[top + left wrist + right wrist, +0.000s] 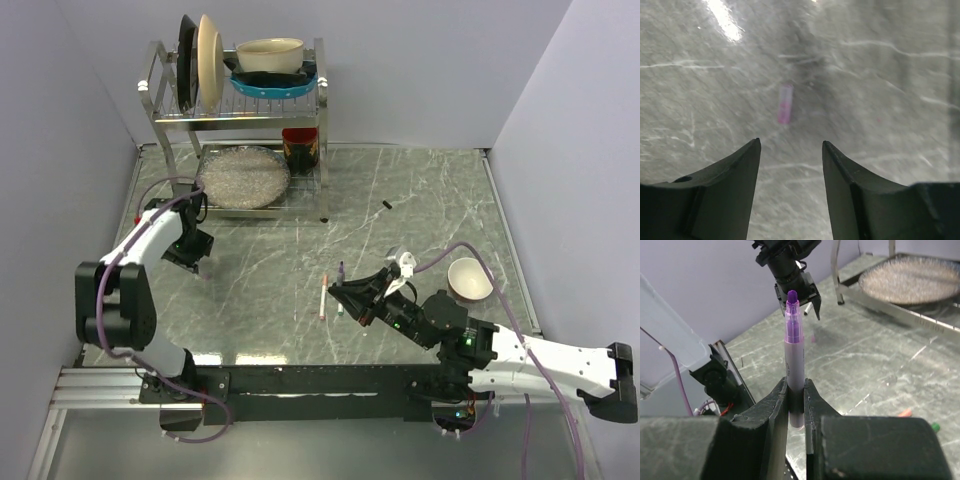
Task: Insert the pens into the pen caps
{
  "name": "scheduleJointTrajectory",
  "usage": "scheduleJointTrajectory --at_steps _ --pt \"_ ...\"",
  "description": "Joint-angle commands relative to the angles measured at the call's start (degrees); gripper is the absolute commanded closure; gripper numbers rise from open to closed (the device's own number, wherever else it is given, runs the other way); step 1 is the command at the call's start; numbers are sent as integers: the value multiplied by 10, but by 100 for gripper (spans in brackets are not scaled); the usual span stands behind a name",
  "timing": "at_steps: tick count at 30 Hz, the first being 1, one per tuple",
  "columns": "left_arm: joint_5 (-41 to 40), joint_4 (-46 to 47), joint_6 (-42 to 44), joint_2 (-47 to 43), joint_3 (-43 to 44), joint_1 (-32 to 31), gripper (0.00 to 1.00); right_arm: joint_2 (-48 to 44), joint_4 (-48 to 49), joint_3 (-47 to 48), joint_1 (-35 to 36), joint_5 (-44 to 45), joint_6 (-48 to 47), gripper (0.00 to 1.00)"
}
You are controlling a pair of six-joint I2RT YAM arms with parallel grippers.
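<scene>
While the right hand (796,386) pinches an uncapped purple pen (792,340) upright, the left hand (790,143) hangs spread above a pink cap (785,104); nothing appears capped yet.

The dish rack (322,140) is shiny bare metal. In front of it, the table (440,200) looks like glossy grey-veined stone. The pen (794,360) is smooth greyish-white plastic, translucent purple near the tip; the right gripper (796,386) matt black.

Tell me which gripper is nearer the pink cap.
Left. The left gripper hangs just above the pink cap; the right gripper is far across the table, gripping a purple pen.
</scene>
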Motion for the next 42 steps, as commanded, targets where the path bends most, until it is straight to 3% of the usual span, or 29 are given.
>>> scheduleJointTrajectory --at_steps 1,15,23,27,28,30,31,35,42 --pt "-35 2 -12 24 5 1 45 -2 7 23 2 22 24 100" --pt "-26 41 -25 95 -18 1 50 -15 -3 28 2 25 14 100" --pt "-41 64 -22 115 -47 1 58 -15 -9 38 2 24 9 100" --pt "-42 70 -21 120 -55 1 74 -1 -22 54 2 18 14 100" --pt "-42 68 -21 122 -55 1 83 1 -30 57 2 12 16 100" --pt "-37 67 -12 120 -55 1 88 10 -38 68 3 7 29 100" --pt "-34 67 -7 117 -55 1 97 13 -41 72 2 5 35 100" --pt "-12 77 32 75 -58 1 99 20 -39 70 2 -7 81 100" --pt "108 164 145 -128 -82 -28 99 75 -21 53 -1 -67 188 100"
